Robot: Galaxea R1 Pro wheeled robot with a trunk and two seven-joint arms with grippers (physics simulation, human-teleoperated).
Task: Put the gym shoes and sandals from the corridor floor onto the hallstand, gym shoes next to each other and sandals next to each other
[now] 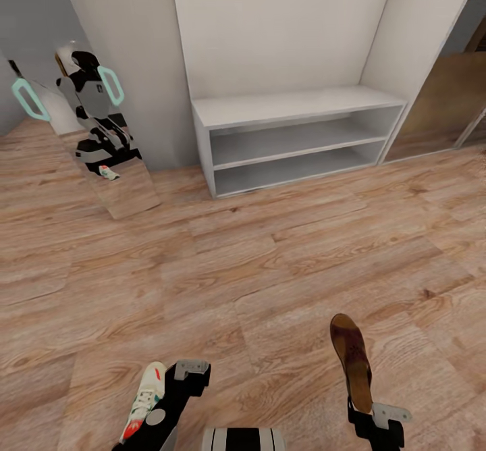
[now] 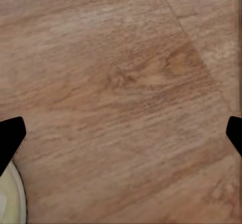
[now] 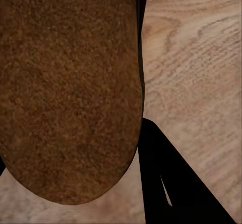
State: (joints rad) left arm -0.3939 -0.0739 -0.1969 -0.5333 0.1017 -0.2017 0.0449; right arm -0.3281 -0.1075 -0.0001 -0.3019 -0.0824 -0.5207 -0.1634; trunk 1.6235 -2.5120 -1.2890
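- Wood-plank corridor floor [image 1: 270, 269] stretches ahead to the pale grey hallstand [image 1: 297, 107] at upper centre, its bench top and shelves bare.
- My right gripper [image 1: 375, 418], lower right, is clamped on a brown sandal [image 1: 351, 360].
- My left gripper [image 1: 177, 385], lower left, is empty beside a gym shoe [image 1: 144, 400]; its fingertips [image 2: 11, 139] look spread wide.
- I should roll closer squarely, keeping the sandal level.

You are in a home corridor. Note the pale grey two-shelf shoe rack [image 1: 297, 142], wood-plank laminate floor [image 1: 270, 262], and leaning frameless mirror [image 1: 101, 147].
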